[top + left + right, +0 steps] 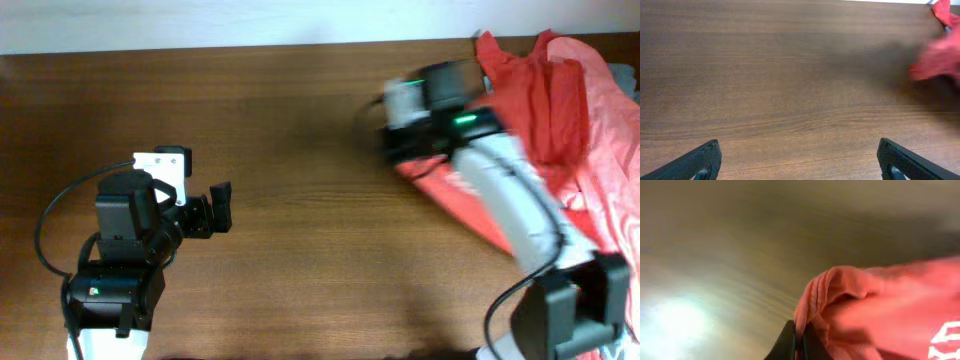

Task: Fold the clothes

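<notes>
The orange-red T-shirt (535, 105) lies crumpled at the table's far right. My right gripper (398, 150) is at its left edge. In the right wrist view the fingers (799, 342) are shut on a ribbed edge of the shirt (880, 305), and white lettering (947, 337) shows at the lower right. The frame is blurred by motion. My left gripper (215, 210) is open and empty at the near left, far from the shirt. In the left wrist view its fingers (800, 165) are spread over bare wood, and the shirt (940, 55) is a red blur at the upper right.
A paler salmon-pink garment (612, 160) lies against the shirt at the right edge. A bit of grey-blue cloth (626, 76) shows beside it. The brown wooden table (290, 110) spans the view, and my right arm (510, 200) reaches across its right side.
</notes>
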Robot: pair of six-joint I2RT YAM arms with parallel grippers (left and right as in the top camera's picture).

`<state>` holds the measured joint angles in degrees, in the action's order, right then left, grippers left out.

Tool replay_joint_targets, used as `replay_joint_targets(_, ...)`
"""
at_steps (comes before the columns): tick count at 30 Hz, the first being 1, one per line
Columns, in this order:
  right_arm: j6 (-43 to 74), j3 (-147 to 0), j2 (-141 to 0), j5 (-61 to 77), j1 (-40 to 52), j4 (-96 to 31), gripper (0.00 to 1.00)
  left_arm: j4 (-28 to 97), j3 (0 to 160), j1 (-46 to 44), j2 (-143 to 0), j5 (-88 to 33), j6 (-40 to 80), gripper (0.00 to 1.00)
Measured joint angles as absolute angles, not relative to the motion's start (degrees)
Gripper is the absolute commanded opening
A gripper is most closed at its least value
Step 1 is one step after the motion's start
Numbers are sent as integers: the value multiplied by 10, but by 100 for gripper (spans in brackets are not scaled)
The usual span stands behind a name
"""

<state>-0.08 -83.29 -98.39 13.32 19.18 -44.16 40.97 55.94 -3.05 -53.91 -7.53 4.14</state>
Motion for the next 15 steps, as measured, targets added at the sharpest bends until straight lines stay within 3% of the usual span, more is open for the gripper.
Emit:
replay_joint_targets(1, 3, -833, -991, 133, 232, -424, 13, 409, 559, -30, -539, -75, 42, 99)
replay_joint_targets(4, 14, -833, -1005, 130, 322, -395, 58, 409, 559, -30, -539, -75, 41, 99)
replay_joint_targets(6, 15, -833, -1010, 113, 368, -395, 74, 409, 559, -30, -539, -75, 42, 99)
replay_joint_targets(10, 27, -833, -1007, 71, 384, -415, 97, 403, 559, -30, -539, -75, 42, 99)
replay_joint_targets(15, 32, -832, -936, 40, 295, -454, 98, 365, 559, -30, -540, -77, 42, 99)
